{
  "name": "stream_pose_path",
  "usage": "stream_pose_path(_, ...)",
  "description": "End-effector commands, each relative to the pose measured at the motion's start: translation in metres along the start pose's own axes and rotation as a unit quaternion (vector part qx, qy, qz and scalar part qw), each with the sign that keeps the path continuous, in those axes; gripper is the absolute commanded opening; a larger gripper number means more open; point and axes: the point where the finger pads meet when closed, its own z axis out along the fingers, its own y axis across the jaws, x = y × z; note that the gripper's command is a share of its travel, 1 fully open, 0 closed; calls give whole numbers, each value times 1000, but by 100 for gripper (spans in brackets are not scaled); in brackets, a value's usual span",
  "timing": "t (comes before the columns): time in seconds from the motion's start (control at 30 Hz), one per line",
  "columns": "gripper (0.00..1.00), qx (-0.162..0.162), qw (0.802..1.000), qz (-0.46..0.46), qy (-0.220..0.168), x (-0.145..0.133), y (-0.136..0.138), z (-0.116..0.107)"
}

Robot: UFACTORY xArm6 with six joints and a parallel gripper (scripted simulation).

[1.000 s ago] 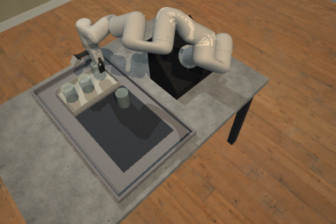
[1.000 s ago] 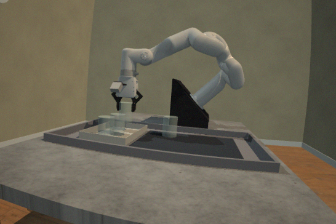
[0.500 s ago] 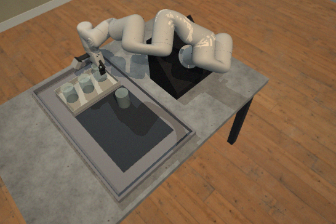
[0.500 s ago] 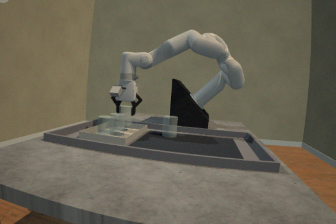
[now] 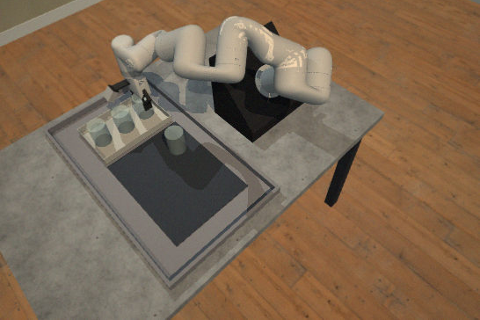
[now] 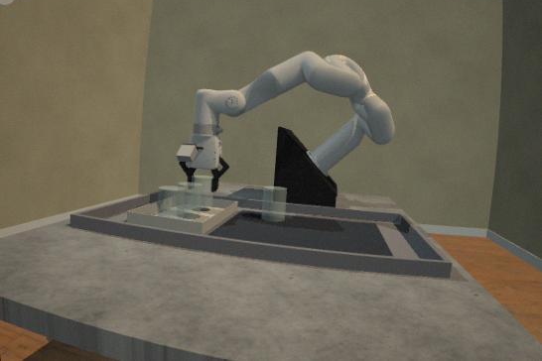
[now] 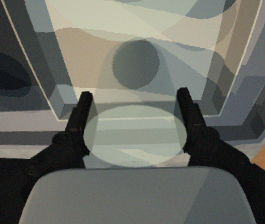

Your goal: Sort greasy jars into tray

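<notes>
My gripper (image 5: 141, 100) (image 6: 203, 184) (image 7: 135, 102) is shut on a glass jar (image 5: 145, 112) (image 6: 203, 198) (image 7: 135, 136), upright and low inside the tray's end nearest the arm. Whether its bottom touches the tray floor I cannot tell. A second jar (image 5: 123, 120) (image 6: 189, 198) stands in the middle of the beige tray (image 5: 140, 140) (image 6: 169, 221), and a third jar (image 5: 100, 134) (image 6: 170, 202) at its far end. A fourth jar (image 5: 176, 141) (image 6: 274, 204) stands on the dark mat (image 5: 176, 206) (image 6: 308, 238), near the tray. Grease cannot be seen.
A low grey raised border (image 5: 170, 283) (image 6: 258, 252) surrounds tray and mat on the grey table top (image 5: 40, 223) (image 6: 199, 287). The tray's long wall lies along the mat's edge. The black arm stand (image 5: 239, 105) (image 6: 303, 178) is behind the border.
</notes>
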Motion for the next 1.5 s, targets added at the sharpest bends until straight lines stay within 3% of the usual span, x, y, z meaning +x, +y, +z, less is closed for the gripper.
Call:
stream_pose_path(0.0,0,-1,1000,-1,1,1,1,3)
stream_pose_path(0.2,0,-1,1000,-1,1,1,1,5)
stream_pose_path(0.23,100,-1,1000,-1,1,1,1,5)
stream_pose_path(0.67,100,-1,1000,-1,1,1,1,5)
stream_pose_path(1.47,100,-1,1000,-1,1,1,1,-77)
